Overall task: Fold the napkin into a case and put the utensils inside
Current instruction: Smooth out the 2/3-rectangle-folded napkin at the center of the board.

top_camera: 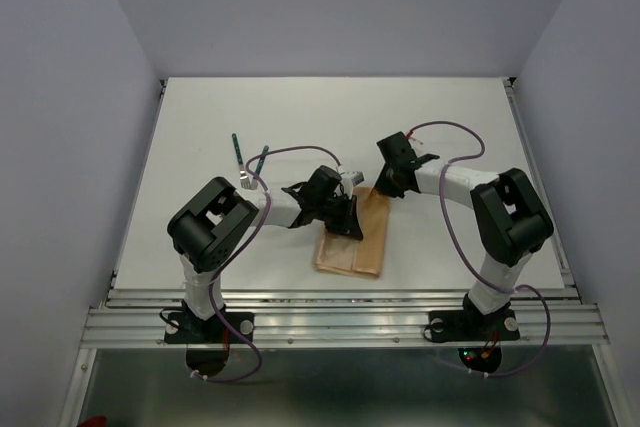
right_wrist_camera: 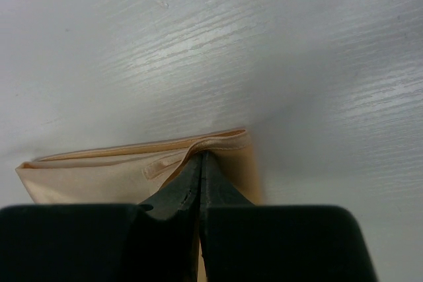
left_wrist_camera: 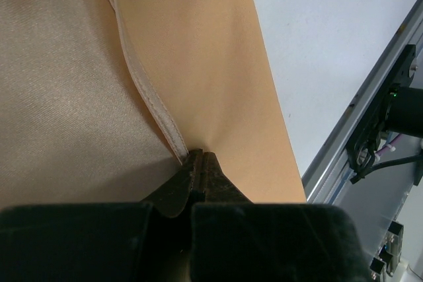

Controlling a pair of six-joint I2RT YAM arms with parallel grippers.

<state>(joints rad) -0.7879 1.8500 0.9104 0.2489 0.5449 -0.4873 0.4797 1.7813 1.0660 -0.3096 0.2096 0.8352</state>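
Observation:
The peach-tan napkin [top_camera: 355, 252] lies folded into an oblong on the white table, between the two arms. My left gripper [top_camera: 347, 219] is shut near its middle. In the left wrist view the closed tips [left_wrist_camera: 201, 158] pinch the end of a stitched hem on the napkin [left_wrist_camera: 198, 64]. My right gripper [top_camera: 380, 190] is shut at the far right corner. There the hem of the napkin [right_wrist_camera: 86, 176] bunches up round the closed tips [right_wrist_camera: 201, 156]. The utensils [top_camera: 240, 152] lie apart to the left, with thin dark green handles and a silvery end [top_camera: 246, 183].
A metal rail [top_camera: 340, 312] runs along the table's near edge and shows close to the napkin's side in the left wrist view [left_wrist_camera: 357, 143]. Pale walls enclose the table on three sides. The left arm's cable [top_camera: 290, 152] loops over the utensils' area.

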